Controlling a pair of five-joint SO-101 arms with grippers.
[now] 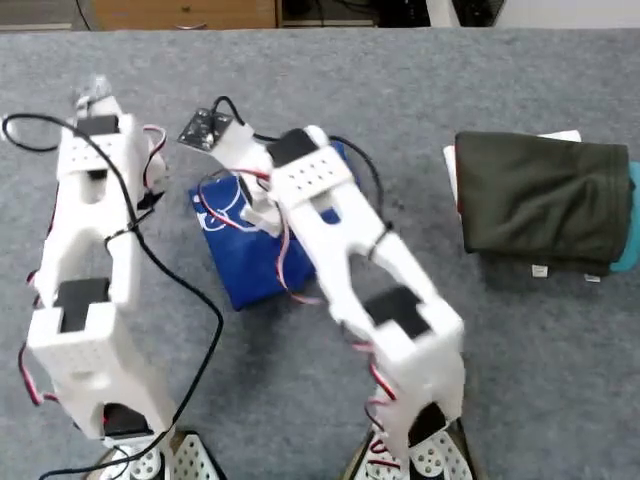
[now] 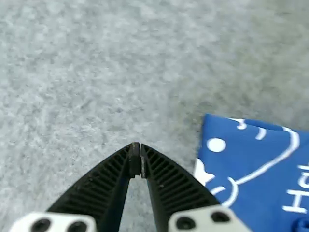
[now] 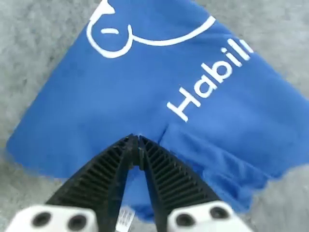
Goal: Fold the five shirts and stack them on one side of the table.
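A folded blue shirt (image 1: 245,262) with white print lies on the grey carpeted table (image 1: 420,100), left of centre. My right gripper (image 3: 135,141) is shut, its tips down on the blue shirt (image 3: 145,82) near a fold; whether it pinches cloth I cannot tell. In the high view the right gripper (image 1: 252,212) sits under its own arm, over the shirt. My left gripper (image 2: 135,151) is shut with nothing in it, low over bare carpet just beside a corner of the blue shirt (image 2: 260,164). From above, the left gripper (image 1: 150,203) is just left of the shirt.
A stack of folded shirts stands at the right side, with a dark green shirt (image 1: 540,200) on top and teal (image 1: 632,235) and white (image 1: 560,136) edges showing beneath. Bare carpet lies between the blue shirt and the stack.
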